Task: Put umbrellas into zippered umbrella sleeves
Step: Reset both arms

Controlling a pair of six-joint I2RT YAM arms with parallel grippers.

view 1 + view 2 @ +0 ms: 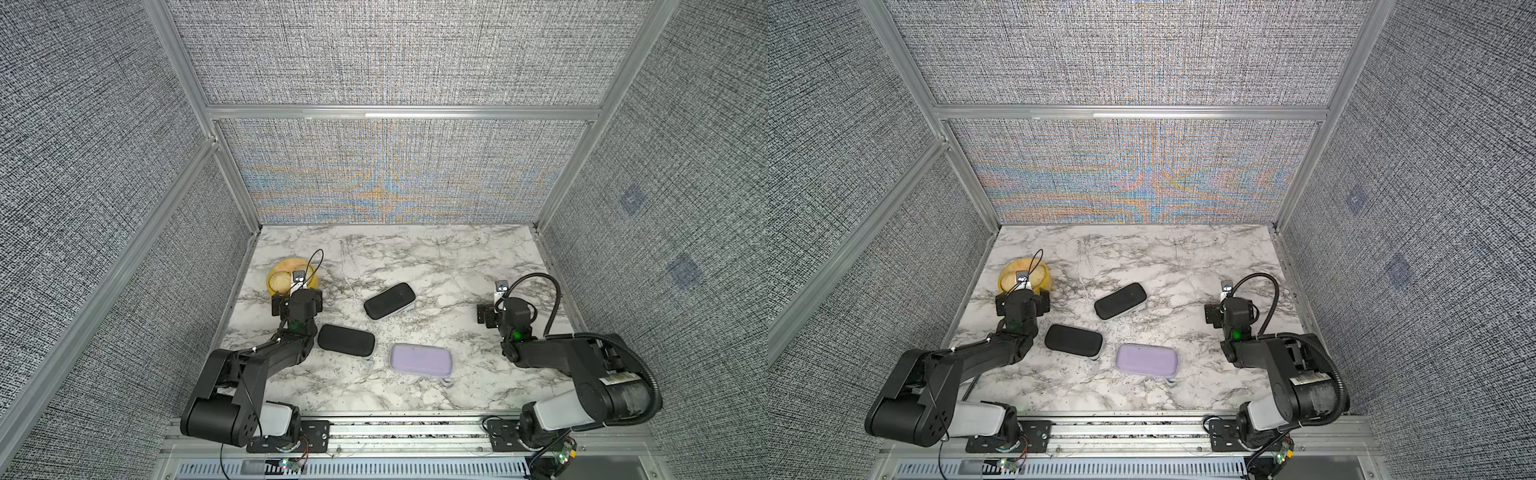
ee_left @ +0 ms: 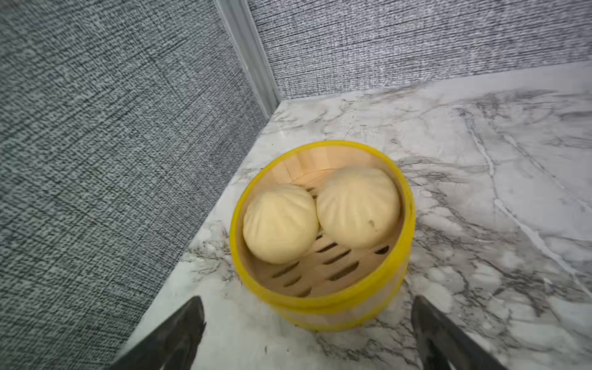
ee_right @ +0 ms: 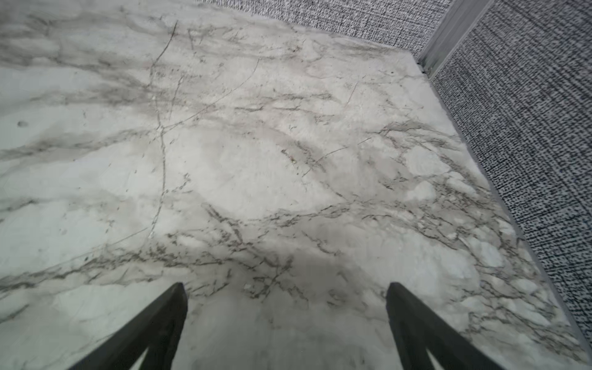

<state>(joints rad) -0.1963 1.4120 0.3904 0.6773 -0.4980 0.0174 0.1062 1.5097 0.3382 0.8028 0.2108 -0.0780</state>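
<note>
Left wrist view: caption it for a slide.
Open left gripper facing a yellow basket holding two buns on the marble table.

Marble table (image 1: 436,257), black sleeves (image 1: 389,300) (image 1: 345,339), lavender sleeve (image 1: 420,360), steamer basket (image 1: 280,278)

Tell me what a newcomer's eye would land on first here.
The lavender sleeve, front centre of the marble table, stands out beside the near black sleeve and the far black sleeve. A yellow steamer basket with two pale buns sits back left, just ahead of the open left tool. The right tool hangs open over the marble.
</note>
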